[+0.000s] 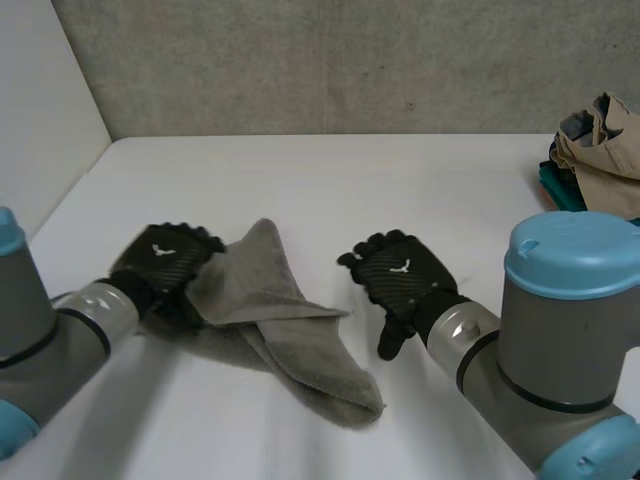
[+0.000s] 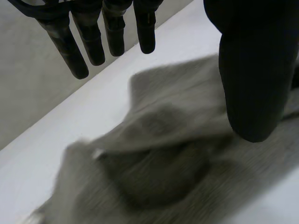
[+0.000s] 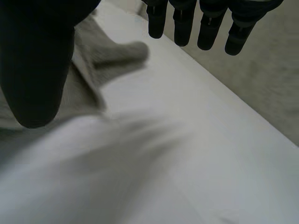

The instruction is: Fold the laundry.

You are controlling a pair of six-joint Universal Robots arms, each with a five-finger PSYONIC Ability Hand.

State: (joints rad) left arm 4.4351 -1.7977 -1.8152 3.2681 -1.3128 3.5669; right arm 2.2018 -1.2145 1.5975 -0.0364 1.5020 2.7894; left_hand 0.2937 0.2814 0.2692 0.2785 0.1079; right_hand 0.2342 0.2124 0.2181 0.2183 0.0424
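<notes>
Grey towel (image 1: 290, 320): lies rumpled on the white table (image 1: 350, 180), near and left of centre, with one flap folded across it and a point reaching toward the far side. Left hand (image 1: 165, 255): sits at the towel's left edge, palm down, open, with fingers (image 2: 88, 42) straight and thumb (image 2: 252, 84) held apart above the cloth, grasping nothing. Right hand (image 1: 400, 270): hovers just right of the towel, apart from it, likewise open, with fingers (image 3: 210, 23) straight and thumb (image 3: 32, 70) spread. At the far right edge: a pile of clothes (image 1: 600, 150), tan over teal.
</notes>
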